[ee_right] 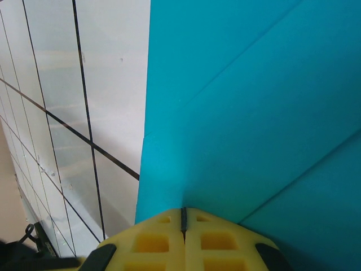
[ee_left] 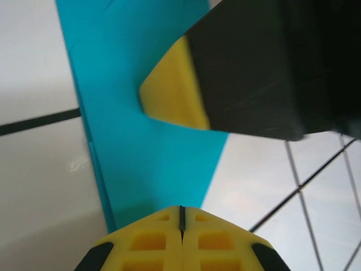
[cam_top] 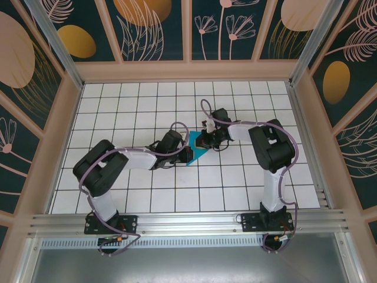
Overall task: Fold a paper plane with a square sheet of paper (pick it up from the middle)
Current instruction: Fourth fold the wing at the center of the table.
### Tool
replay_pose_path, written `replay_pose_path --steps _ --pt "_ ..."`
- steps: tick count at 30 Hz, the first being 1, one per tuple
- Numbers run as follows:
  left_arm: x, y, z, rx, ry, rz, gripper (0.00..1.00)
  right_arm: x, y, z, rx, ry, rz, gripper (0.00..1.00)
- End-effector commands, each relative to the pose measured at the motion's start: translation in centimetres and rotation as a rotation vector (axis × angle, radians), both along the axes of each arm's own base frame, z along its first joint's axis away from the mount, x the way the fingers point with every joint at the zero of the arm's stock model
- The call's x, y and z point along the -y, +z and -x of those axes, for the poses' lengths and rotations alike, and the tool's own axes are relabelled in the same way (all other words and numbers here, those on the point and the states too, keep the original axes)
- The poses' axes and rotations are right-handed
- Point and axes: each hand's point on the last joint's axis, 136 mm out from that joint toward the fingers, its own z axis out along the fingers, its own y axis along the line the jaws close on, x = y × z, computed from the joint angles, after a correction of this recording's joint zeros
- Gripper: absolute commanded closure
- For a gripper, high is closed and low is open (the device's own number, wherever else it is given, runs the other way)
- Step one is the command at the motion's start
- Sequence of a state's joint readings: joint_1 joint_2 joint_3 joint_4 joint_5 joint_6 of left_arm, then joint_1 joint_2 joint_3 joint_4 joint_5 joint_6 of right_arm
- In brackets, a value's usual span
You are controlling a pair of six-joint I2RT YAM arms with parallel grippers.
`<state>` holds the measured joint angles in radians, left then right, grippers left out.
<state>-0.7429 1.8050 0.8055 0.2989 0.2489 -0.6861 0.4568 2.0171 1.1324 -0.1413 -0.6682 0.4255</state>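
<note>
The left gripper [cam_top: 184, 154] reaches in from the left side of the white tiled table with black grid lines [cam_top: 129, 106]. Its two yellow fingers [ee_left: 152, 240] are closed tightly against each other, with only a thin dark seam between them. Their tips stand at the edge of the thin teal-blue sheet of paper [cam_top: 195, 148]. I cannot tell whether they press on it or only touch it.

The paper lies flat on the table near its middle, directly between the two grippers. It is already folded into a smaller shape with a point (in the top view the point is toward the near side). In the right wrist view, straight diagonal creases run across the paper and one layer lies over another.

The right gripper [cam_top: 206, 141] comes from the right side and meets the paper at its far part. Its yellow fingers [ee_right: 217, 243] are also closed together, with the tips over the paper surface. In the left wrist view one yellow pad of this gripper rests on the teal sheet, just beyond the left fingertips.
</note>
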Motion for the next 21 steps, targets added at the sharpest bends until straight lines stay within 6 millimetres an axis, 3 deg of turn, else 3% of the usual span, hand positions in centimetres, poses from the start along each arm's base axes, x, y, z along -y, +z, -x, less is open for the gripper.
replay_pose_path --steps 1,6,14,17,21 --pt "0.2 -0.7 -0.4 -0.017 0.025 -0.008 0.98 3.8 -7.3 2.3 -0.112 -0.055 0.242 0.95" --pt "-0.7 -2.6 1.5 -0.087 -0.003 -0.032 0.99 3.9 -7.4 2.3 -0.114 -0.056 0.248 0.95" --pt "-3.8 -4.2 7.3 -0.185 -0.057 -0.089 1.00 4.1 -7.4 2.5 -0.116 -0.061 0.256 0.95" --pt "-4.3 -3.2 8.1 -0.174 -0.051 -0.071 1.00 4.0 -7.1 2.5 -0.113 -0.066 0.246 0.95" --pt "-3.4 0.3 6.1 -0.068 -0.027 -0.020 1.00 3.6 -6.4 2.1 -0.101 -0.070 0.227 0.94"
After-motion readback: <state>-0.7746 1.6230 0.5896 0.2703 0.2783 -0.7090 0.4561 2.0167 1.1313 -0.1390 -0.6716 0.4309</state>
